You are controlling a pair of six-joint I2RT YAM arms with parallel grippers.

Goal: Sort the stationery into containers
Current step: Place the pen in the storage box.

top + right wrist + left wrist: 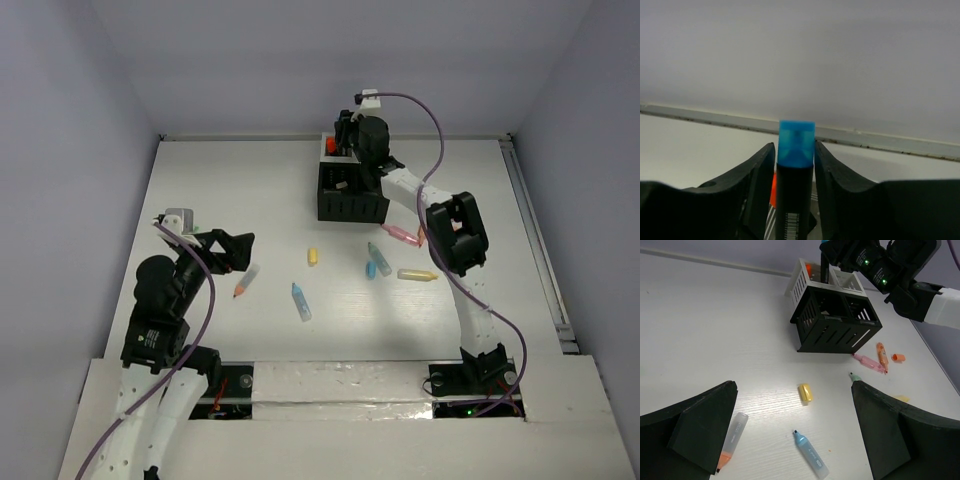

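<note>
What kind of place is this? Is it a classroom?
Probably a robot lab test booth, not a classroom: two robot arms bolted to a white table, bare walls around it, and pens scattered by a slotted box.

White wood-grain table (230, 190), evenly lit from above, soft shadows only. Plain pale lavender-grey walls box it in: back wall (340, 60) along the table's far edge, left wall (60, 150) and right wall (590, 100) at its sides. Grey metal rail (537, 240) runs along the table's right edge, and a glossy white ledge (340, 395) caps its near edge.
</note>
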